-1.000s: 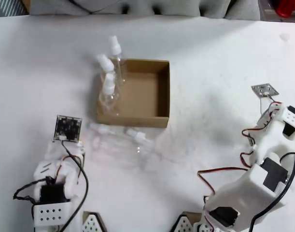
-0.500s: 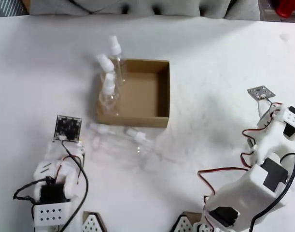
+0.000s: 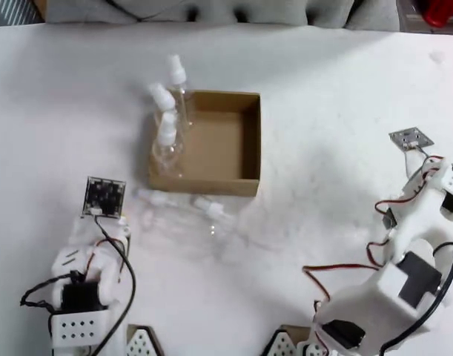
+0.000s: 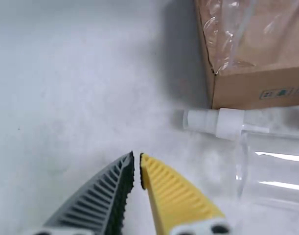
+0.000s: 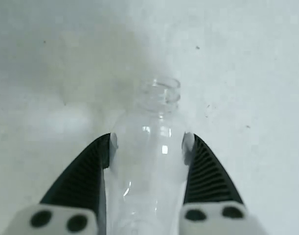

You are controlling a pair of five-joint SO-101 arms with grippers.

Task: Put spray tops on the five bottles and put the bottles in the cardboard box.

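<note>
The right gripper clamps an uncapped clear bottle by its shoulders, the open neck pointing away over the white table. The left gripper has its jaws pressed together on nothing, near an uncapped bottle lying flat just in front of the cardboard box. Three capped bottles stand at the box's left wall.

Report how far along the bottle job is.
Done: three capped bottles stand in the cardboard box. In hand: the right tool grips a bottle with no spray top. Left: cap that one and the uncapped bottle lying before the box, then box both.
</note>
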